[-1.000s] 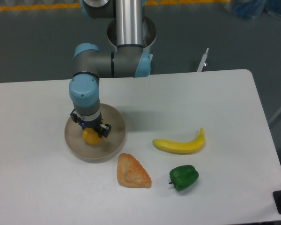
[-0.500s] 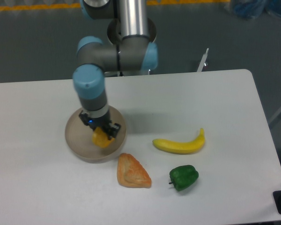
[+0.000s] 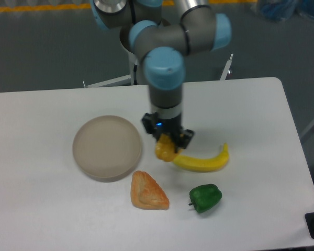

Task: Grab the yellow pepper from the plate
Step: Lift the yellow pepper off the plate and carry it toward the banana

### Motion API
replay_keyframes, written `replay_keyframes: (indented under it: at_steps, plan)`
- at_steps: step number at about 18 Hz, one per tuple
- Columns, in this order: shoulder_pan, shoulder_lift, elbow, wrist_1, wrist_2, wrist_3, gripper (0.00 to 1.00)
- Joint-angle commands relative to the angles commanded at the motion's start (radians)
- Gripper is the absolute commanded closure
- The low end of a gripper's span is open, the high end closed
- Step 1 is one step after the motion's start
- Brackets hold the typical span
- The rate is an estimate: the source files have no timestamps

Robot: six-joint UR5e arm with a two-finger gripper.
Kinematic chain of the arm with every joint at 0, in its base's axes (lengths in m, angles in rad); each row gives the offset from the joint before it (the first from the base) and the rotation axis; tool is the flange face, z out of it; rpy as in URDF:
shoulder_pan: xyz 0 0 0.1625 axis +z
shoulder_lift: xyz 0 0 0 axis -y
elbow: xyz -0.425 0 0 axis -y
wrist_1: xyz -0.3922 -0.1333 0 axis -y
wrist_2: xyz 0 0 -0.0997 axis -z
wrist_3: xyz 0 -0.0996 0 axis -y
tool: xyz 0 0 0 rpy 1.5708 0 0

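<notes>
The yellow pepper (image 3: 165, 150) is held in my gripper (image 3: 167, 144), which is shut on it and holds it in the air above the table, right of the plate. The pepper hangs just over the left end of the banana. The plate (image 3: 107, 147) is a round beige-grey dish on the left of the table, with nothing on it.
A yellow banana (image 3: 204, 161) lies right of the gripper. An orange-brown bread slice (image 3: 147, 191) lies in front of the plate. A green pepper (image 3: 205, 197) sits front right. The arm's elbow and base rise behind the table's far edge.
The gripper has lifted the yellow pepper off the plate and carried it right, to above the banana's left end. The plate now stands bare.
</notes>
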Motion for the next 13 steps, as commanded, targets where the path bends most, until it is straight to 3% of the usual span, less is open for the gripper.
replay_keyframes:
  at_steps: [6, 13]
  plan:
    - [0.120, -0.005, -0.011, -0.011, -0.037, 0.419, 0.76]
    - [0.152, -0.011, -0.014, -0.015, -0.023, 0.510, 0.76]
